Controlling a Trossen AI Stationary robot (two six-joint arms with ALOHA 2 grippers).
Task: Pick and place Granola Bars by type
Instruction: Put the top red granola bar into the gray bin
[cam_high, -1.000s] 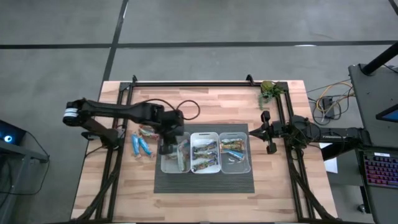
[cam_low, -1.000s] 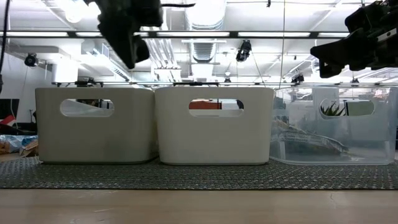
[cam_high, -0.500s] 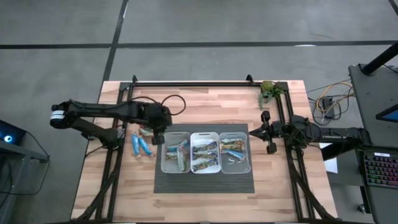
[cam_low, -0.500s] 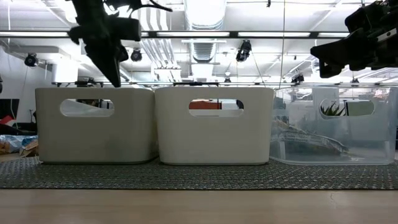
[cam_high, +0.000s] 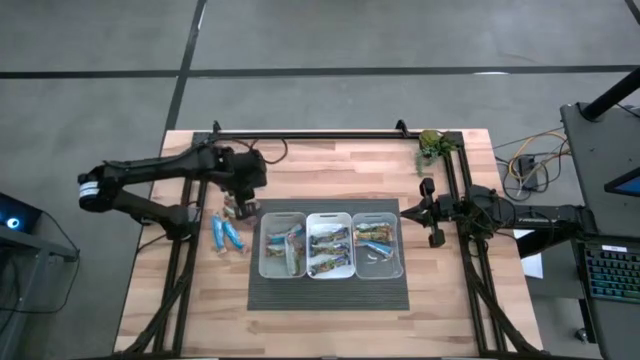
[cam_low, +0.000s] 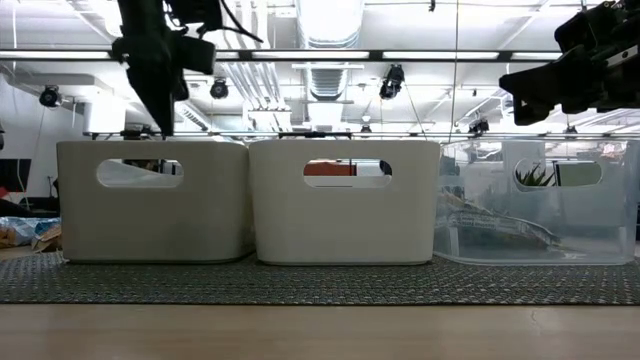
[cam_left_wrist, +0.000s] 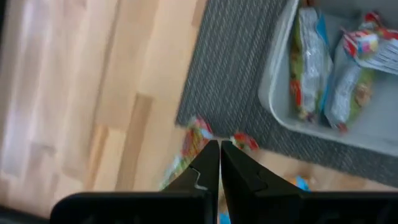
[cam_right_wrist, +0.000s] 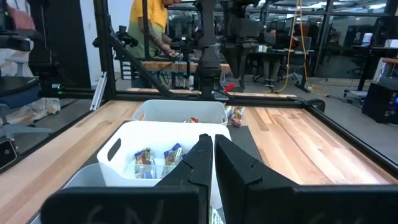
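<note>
Three bins stand in a row on a dark mat (cam_high: 330, 292): the left bin (cam_high: 283, 246), the middle bin (cam_high: 329, 245) and the right bin (cam_high: 377, 246), each with granola bars inside. Loose blue bars (cam_high: 226, 234) and red-marked bars (cam_high: 233, 211) (cam_left_wrist: 195, 133) lie on the wood and at the mat's left edge. My left gripper (cam_high: 238, 205) (cam_left_wrist: 219, 147) (cam_low: 163, 126) hangs shut above those red-marked bars, pointing down, higher than the bin rims. My right gripper (cam_high: 404, 211) (cam_right_wrist: 213, 140) waits shut, raised to the right of the bins.
A green plant-like object (cam_high: 432, 146) stands at the table's far right corner. Black rails (cam_high: 310, 133) frame the table's far, left and right sides. Bare wood lies between the bins and the far rail, and on the near side of the mat.
My left gripper has moved from above the left bin toward the table's left and far side, to a spot over the loose bars beside the mat. It has turned from a slant to pointing straight down. My right arm has kept still.
</note>
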